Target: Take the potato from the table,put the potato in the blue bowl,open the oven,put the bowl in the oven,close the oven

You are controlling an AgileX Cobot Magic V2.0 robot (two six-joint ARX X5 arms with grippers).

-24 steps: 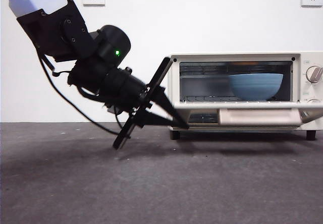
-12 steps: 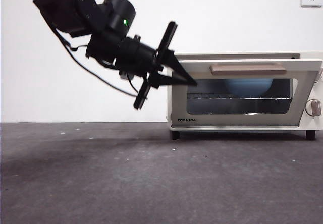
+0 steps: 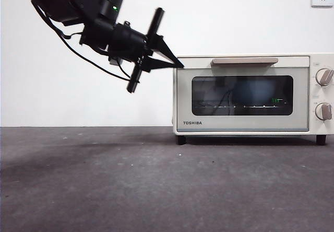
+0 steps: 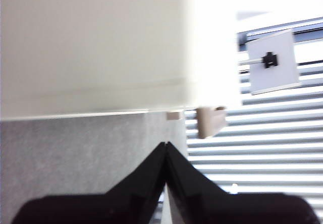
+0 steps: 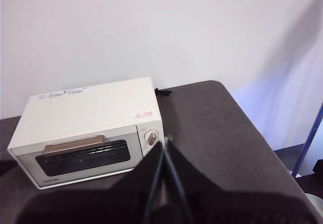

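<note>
Jaws first: on your left gripper (image 3: 175, 64) they are pressed together to a single point, with nothing between them. In the front view that arm reaches in from the upper left, dark and bulky, and the tips sit at the top left corner of the oven (image 3: 250, 93), touching it or very nearly so; you cannot tell which from this angle. The left wrist view agrees: the closed left gripper (image 4: 166, 144) points at the cream edge of the oven (image 4: 96, 47), with the grey table (image 4: 75, 153) beneath it.

Moving right, you see the oven standing on the table (image 3: 156, 185) with its door fully shut, the beige bar handle (image 3: 244, 61) lying flat along the top of the door. Behind the dark glass you can make out the blue bowl (image 3: 257, 92) as a dim bluish shape resting on the rack, right of the window's middle. The potato cannot be seen through the glass. Two knobs (image 3: 324, 77) sit one above the other at the oven's right end.

Your right gripper (image 5: 165, 142) hangs high and well away from the work, its jaws also closed on nothing. From there you look down on the whole oven (image 5: 88, 120), door shut, on the dark table (image 5: 212, 133).
</note>
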